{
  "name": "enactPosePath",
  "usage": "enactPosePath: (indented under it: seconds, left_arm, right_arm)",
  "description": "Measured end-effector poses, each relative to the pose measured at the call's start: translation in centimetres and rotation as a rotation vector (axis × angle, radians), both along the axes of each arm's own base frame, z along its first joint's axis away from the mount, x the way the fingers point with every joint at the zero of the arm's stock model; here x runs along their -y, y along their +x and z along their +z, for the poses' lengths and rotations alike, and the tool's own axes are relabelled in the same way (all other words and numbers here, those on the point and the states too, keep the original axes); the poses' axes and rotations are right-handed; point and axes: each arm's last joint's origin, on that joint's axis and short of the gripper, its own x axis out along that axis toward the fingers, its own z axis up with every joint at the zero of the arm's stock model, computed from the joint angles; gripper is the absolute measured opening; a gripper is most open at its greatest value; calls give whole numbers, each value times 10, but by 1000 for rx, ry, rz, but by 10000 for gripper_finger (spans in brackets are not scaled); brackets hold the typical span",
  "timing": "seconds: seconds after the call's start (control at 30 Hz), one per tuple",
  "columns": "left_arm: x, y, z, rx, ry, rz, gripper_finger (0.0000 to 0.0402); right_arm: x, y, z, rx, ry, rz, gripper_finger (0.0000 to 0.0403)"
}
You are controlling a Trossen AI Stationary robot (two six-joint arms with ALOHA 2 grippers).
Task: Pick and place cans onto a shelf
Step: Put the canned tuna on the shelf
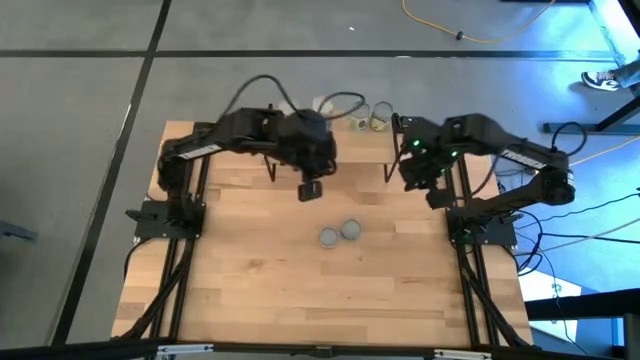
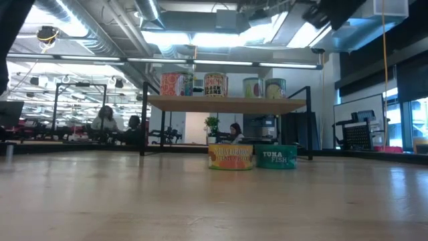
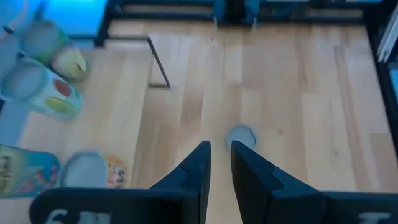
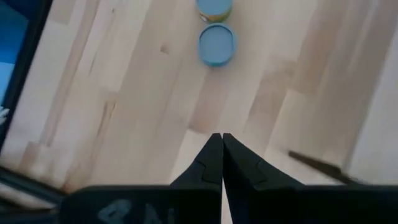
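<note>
Hovering left gripper [image 1: 311, 190] above table [image 1: 250, 270], fingers slightly apart, empty | right gripper [image 1: 437, 195] beside shelf [image 2: 227, 104], fingers pressed together | two cans [image 1: 340, 234] mid-table

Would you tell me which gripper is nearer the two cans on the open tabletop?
Left. The left gripper hangs just behind the two cans, toward the shelf; the right gripper sits farther off to their right.

Orange-yellow can [image 2: 231, 156] beside teal can [image 2: 276, 156]; light wood shelf [image 2: 227, 103].
</note>
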Motion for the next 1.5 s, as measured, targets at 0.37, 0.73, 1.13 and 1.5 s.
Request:
enactPosePath:
  seconds: [0.37,0.73,1.13,1.5]
  left_arm:
    - [5,-66,49,123,8,4,57]
    - [9,-120,76,201,16,5,57]
    - [11,-141,85,237,19,5,57]
    - [11,-139,83,226,18,6,57]
  right_arm:
    - [-12,42,-58,58,25,-54,5]
    - [-27,58,-101,135,27,-4,46]
    - [-54,61,-159,301,-186,272,59]
    - [-55,65,-198,238,-226,357,45]
